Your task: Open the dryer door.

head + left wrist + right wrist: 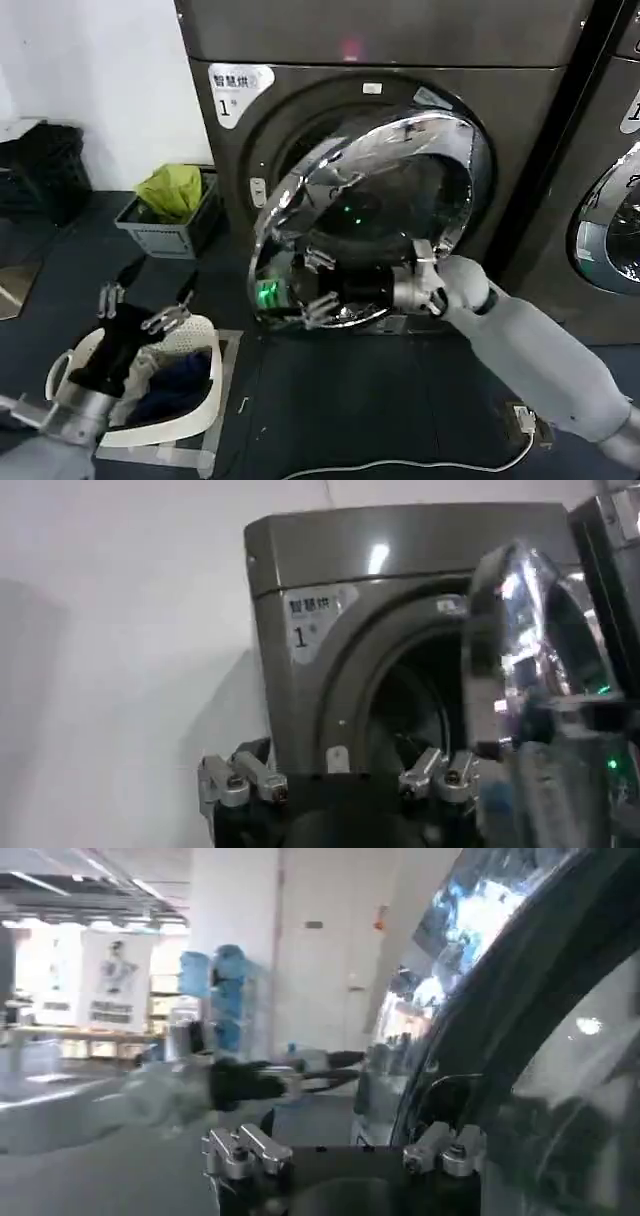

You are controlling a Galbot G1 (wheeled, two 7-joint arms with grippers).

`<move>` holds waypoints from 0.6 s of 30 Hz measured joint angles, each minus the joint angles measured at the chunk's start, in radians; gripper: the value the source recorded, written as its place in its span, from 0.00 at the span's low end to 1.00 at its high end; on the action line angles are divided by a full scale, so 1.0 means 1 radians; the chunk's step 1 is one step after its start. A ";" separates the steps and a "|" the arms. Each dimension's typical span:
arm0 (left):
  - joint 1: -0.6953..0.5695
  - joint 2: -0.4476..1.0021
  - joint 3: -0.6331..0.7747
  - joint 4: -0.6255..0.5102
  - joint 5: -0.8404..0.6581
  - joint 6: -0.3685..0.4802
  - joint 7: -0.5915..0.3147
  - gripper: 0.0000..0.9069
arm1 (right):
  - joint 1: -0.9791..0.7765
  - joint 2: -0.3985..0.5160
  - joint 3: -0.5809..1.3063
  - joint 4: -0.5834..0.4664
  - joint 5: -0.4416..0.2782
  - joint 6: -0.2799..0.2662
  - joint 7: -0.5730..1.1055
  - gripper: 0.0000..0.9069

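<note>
Dryer door [385, 200] hangs partly open on the front of the machine with the white "1" sticker [233, 92], its hinge side at the robot's right against the cabinet, its free edge swung out toward the robot's left and forward. Chrome rim catches room reflections; the dark tinted glass faces outward and a little downward to the floor. Being round, the door has no real long axis; its plane stands roughly upright, angled off the machine front, with the drum opening [300, 140] showing behind the upper left of the rim. Right gripper [312, 285] sits at the lower free edge of the door, arm reaching across from the right; fingers spread, one prong to each side of the rim's lower left, not clamped shut on anything I can make out. Probable reason: hooking or pushing the edge to carry the swing wider. Left gripper [145, 310] hovers low at the robot's left over a white laundry basket [205, 395], fingers wide and empty, apparently parked clear of the door's arc. A grey crate [150, 235] with a green cloth [172, 190] stands by the wall. Judgement: latch released, swing unfinished.
</note>
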 joint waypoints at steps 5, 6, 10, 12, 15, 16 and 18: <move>-0.069 0.046 0.030 0.060 -0.031 0.011 -0.001 1.00 | -0.036 -0.031 0.049 0.022 0.019 0.012 -0.052 1.00; -0.084 0.057 0.036 0.074 -0.037 0.013 -0.001 1.00 | -0.044 -0.034 0.059 0.022 0.028 0.015 -0.069 1.00; -0.152 0.101 0.068 0.121 -0.057 0.015 0.010 1.00 | -0.076 -0.048 0.109 0.019 0.041 0.016 -0.142 1.00; -0.186 0.125 0.085 0.144 -0.072 0.015 0.017 1.00 | -0.095 -0.052 0.138 0.017 0.045 0.016 -0.167 1.00; -0.234 0.164 0.118 0.175 -0.085 0.013 0.028 1.00 | -0.123 -0.054 0.181 0.004 0.055 0.016 -0.206 1.00; -0.253 0.179 0.131 0.185 -0.087 0.012 0.032 1.00 | -0.134 -0.056 0.201 -0.003 0.057 0.016 -0.215 1.00; -0.283 0.201 0.158 0.201 -0.088 0.010 0.039 1.00 | -0.152 -0.058 0.227 -0.012 0.061 0.016 -0.233 1.00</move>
